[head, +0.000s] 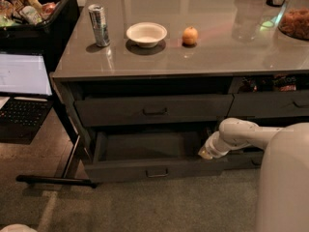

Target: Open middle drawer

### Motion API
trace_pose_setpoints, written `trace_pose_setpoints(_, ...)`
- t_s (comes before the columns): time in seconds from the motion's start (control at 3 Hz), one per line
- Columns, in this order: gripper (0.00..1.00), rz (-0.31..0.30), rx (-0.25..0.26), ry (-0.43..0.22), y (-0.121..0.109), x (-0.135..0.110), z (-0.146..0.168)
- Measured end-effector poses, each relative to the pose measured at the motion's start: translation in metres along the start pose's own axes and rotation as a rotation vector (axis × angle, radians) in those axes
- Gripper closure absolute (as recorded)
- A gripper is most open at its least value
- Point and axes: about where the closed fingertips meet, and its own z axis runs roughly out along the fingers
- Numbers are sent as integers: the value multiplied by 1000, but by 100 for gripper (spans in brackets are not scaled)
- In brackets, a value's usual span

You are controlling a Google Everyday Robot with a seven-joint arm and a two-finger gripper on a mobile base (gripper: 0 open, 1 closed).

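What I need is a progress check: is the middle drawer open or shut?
Open: the middle drawer is pulled out, its grey interior showing; the gripper is at its right end.

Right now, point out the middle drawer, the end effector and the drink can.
middle drawer [125, 171]: camera view, pulled-out front panel, left of its handle.
end effector [203, 153]: camera view, its pale tip at that drawer's right end.
drink can [99, 25]: camera view, middle of its side.

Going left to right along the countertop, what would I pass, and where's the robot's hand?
Metal can, white bowl, orange fruit, clear container of brown food. The gripper is lower down, at the right end of the open drawer.
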Motion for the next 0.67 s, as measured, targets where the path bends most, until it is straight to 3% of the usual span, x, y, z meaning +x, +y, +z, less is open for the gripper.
trace_pose_setpoints(0.67, 100, -56, -3, -109, -2, -23, -3)
